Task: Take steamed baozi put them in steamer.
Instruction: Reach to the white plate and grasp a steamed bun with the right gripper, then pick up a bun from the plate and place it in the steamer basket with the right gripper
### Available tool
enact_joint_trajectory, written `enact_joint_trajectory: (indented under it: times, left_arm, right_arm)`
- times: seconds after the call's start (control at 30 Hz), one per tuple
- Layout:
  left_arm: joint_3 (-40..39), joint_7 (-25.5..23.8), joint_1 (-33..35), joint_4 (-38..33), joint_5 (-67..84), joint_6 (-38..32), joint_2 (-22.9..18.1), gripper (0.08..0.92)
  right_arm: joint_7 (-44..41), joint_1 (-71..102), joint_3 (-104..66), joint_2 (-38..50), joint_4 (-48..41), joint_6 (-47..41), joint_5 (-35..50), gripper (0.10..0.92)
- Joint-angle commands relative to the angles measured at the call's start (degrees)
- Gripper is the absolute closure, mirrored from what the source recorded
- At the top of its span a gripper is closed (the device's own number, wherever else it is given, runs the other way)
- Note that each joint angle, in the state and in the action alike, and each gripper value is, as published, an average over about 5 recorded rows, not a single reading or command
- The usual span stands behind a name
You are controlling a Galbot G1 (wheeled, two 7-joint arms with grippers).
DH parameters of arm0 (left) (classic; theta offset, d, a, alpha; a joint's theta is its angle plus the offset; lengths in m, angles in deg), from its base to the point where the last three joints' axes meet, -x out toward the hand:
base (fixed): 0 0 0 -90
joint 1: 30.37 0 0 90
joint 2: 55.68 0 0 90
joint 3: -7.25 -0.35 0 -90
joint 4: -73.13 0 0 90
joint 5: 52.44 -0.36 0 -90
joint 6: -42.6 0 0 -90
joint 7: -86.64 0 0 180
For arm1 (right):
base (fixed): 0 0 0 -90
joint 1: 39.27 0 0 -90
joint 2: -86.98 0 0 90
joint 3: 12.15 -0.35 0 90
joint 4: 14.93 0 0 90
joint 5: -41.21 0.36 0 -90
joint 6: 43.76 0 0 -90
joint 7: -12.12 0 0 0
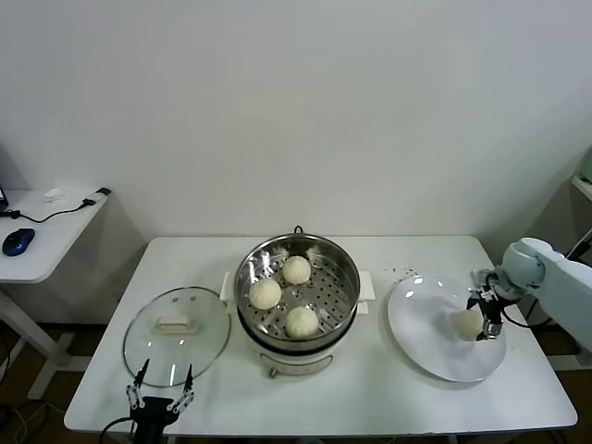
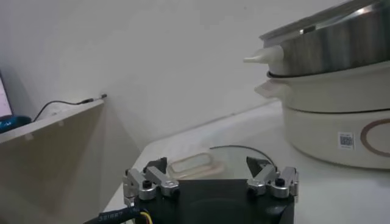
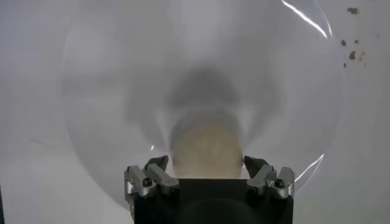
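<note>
From the head view, the steamer [image 1: 297, 296] stands mid-table on the white table [image 1: 388, 388], and three steamed baozi [image 1: 296, 269] sit on its perforated tray. The glass lid [image 1: 177, 335] lies flat beside it toward the table's left front. A fourth bun [image 1: 467, 323] rests on the white plate [image 1: 425, 347] near the table's right edge. The right gripper [image 1: 485, 317] hangs right over that bun with its fingers spread to either side, not clamped on it. The left gripper [image 1: 160, 390] waits at the table's front edge just before the lid, its fingers apart and empty.

In the left wrist view, the left gripper [image 2: 211, 178] stands wide, the lid [image 2: 213, 159] just beyond it and the steamer [image 2: 335, 97] (steel pot on cream base) rising farther off.

In the right wrist view, the right gripper [image 3: 207, 170] straddles the bun [image 3: 207, 149], fingers open on both sides, plate [image 3: 109, 91] beneath.
</note>
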Motion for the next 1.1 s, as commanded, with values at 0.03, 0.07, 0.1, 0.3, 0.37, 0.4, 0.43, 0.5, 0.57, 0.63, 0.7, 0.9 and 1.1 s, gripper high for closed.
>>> enact_joint_trajectory:
  times: [0.03,0.07,0.1,0.3,0.37,0.4,0.43,0.5,0.57,0.63,0.7,0.9,1.1]
  left_arm:
    - [0.00,0.00,0.02,0.10,-0.06,0.02,0.10,0.177]
    - [0.00,-0.01,0.05,0.06,-0.06,0.02,0.10,0.177]
    - [0.00,-0.01,0.07,0.03,-0.06,0.02,0.09,0.177]
    - [0.09,0.05,0.30,0.00,-0.02,-0.08,0.13,0.177]
    - [0.12,0.07,0.38,0.04,0.02,-0.13,0.17,0.177]
    - [0.13,0.08,0.39,0.06,0.04,-0.15,0.18,0.177]
    - [0.14,0.08,0.38,0.09,0.06,-0.16,0.19,0.177]
    - [0.13,0.09,0.35,0.11,0.09,-0.16,0.20,0.177]
    - [0.09,0.09,0.30,0.12,0.10,-0.18,0.20,0.177]
    - [0.03,0.09,0.24,0.11,0.17,-0.17,0.20,0.177]
    - [-0.03,0.09,0.11,0.18,0.28,-0.17,0.20,0.177]
    - [-0.64,0.16,-0.41,0.89,0.54,-0.63,0.22,0.177]
    - [-1.51,0.20,-0.55,1.42,1.13,-1.16,0.54,0.177]
  right_arm:
    - [-0.12,1.51,-1.54,-1.74,-3.19,0.51,-1.74,0.224]
    - [-0.10,1.50,-1.67,-1.76,-3.30,0.55,-1.71,0.238]
    - [-0.10,1.49,-1.81,-1.76,-3.37,0.57,-1.62,0.258]
    - [-0.17,0.97,-2.00,-1.33,-3.31,0.51,-0.47,0.382]
    - [-0.20,0.69,-1.87,-1.04,-3.02,0.47,0.04,0.406]
    - [-0.20,0.56,-1.80,-0.88,-2.80,0.43,0.30,0.419]
    - [-0.19,0.37,-1.62,-0.71,-2.52,0.35,0.69,0.429]
    - [-0.10,-0.17,-1.12,-0.35,-1.89,0.09,1.65,0.448]
    - [0.25,-1.06,-0.30,0.01,-1.18,-0.21,2.87,0.460]
    - [0.76,-2.46,0.86,0.44,-0.35,-0.58,4.69,0.468]
    - [1.22,-4.84,3.06,1.11,1.24,-1.29,7.68,0.472]
    - [2.01,-19.94,15.05,2.34,8.71,-6.13,20.37,0.466]
    - [4.37,-42.55,34.03,-2.68,13.90,-10.49,37.73,0.465]
